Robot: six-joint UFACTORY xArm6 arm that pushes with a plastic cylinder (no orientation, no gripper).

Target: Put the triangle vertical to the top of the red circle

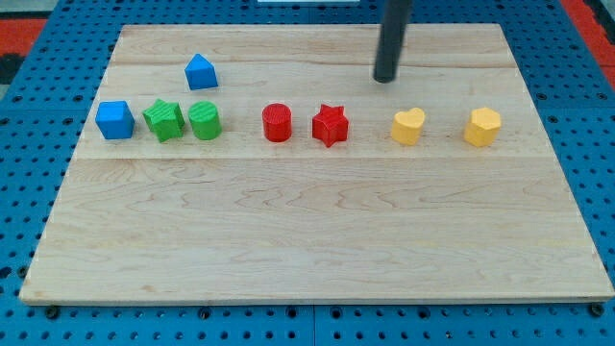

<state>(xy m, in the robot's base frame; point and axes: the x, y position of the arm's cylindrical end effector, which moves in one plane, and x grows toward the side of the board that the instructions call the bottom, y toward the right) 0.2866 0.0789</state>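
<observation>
The blue triangle-like block sits near the view's top left, above the green blocks. The red circle stands in the middle row, to the triangle's lower right. My tip rests on the board near the view's top, well to the right of the triangle and up and to the right of the red circle. It touches no block.
The middle row holds, from left to right, a blue cube, a green star, a green circle, the red circle, a red star, a yellow heart and a yellow hexagon. The wooden board lies on a blue pegboard.
</observation>
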